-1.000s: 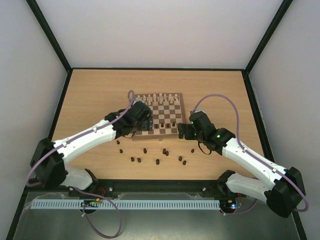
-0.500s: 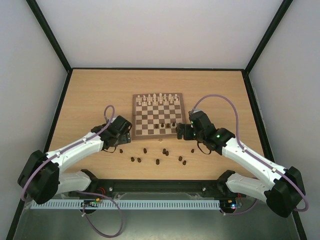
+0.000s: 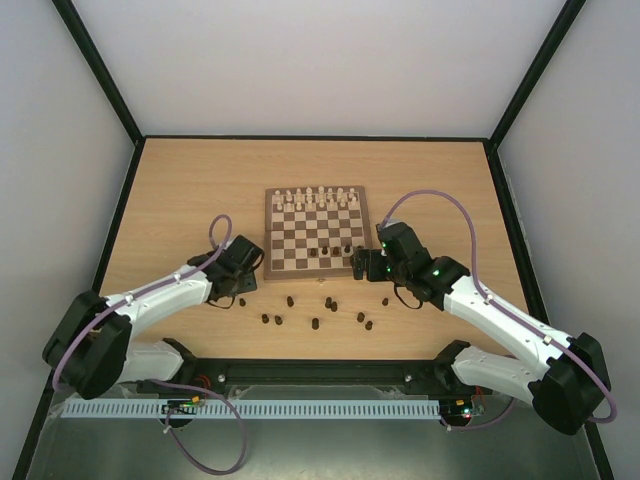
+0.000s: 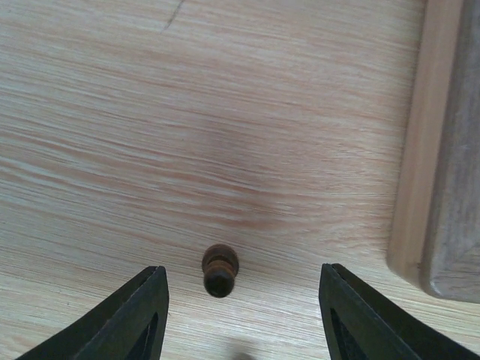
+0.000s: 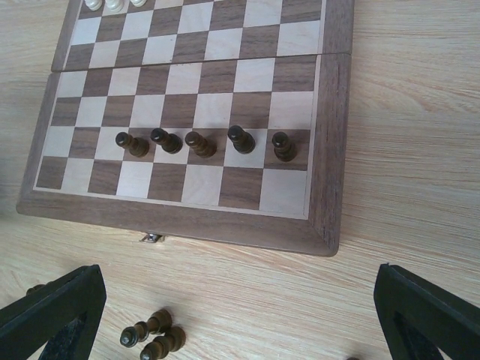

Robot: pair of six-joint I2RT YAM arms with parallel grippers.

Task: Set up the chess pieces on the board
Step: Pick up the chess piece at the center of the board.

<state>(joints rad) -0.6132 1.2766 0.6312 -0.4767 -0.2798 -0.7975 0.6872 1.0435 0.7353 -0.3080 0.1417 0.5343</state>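
The board [image 3: 316, 274] lies mid-table, with cream-white chessmen along its far rows and several dark pawns [image 3: 330, 250] in its second near row. In the right wrist view those pawns [image 5: 201, 144] stand upright in a line on the board [image 5: 225, 225]. My left gripper [image 3: 243, 283] hovers over the table left of the board's near corner [image 4: 450, 150]. It is open [image 4: 244, 319], and one upright dark pawn [image 4: 220, 270] stands between and just ahead of its fingers. My right gripper [image 3: 360, 265] is open and empty [image 5: 244, 322] at the board's near right corner.
Several loose dark pieces [image 3: 314, 324] are scattered on the table between the board and the arm bases. Two [image 5: 150, 335] stand upright near my right gripper's left finger. A small metal clasp [image 5: 152, 238] sits on the board's near edge.
My left gripper has drawn back from the board's near left corner to the table beside it and now sits over a loose pawn. My right gripper has barely moved.
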